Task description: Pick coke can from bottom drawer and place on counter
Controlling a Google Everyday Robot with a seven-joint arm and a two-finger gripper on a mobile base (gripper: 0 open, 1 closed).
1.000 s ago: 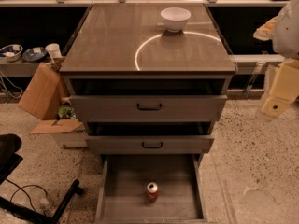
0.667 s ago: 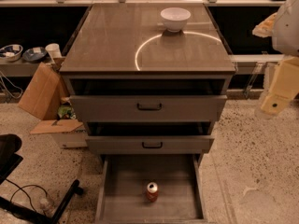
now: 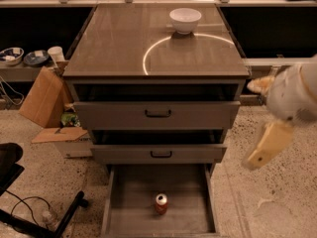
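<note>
The coke can (image 3: 161, 203) stands upright on the floor of the open bottom drawer (image 3: 129, 202), near its middle front. The counter (image 3: 124, 43) is the glossy grey-brown cabinet top with a bright ring reflection. My gripper (image 3: 262, 150) hangs at the right of the cabinet, level with the lower drawer front, well right of and above the can and apart from it. It holds nothing that I can see.
A white bowl (image 3: 185, 20) sits at the back of the counter. Two closed drawer fronts with black handles (image 3: 158, 114) are above the open drawer. Cardboard boxes (image 3: 47, 103) stand at the left, and a black chair base (image 3: 29, 217) at bottom left.
My arm and gripper have come down and inward at the right, from beside the counter to beside the lower drawer fronts. The can and drawer have not moved.
</note>
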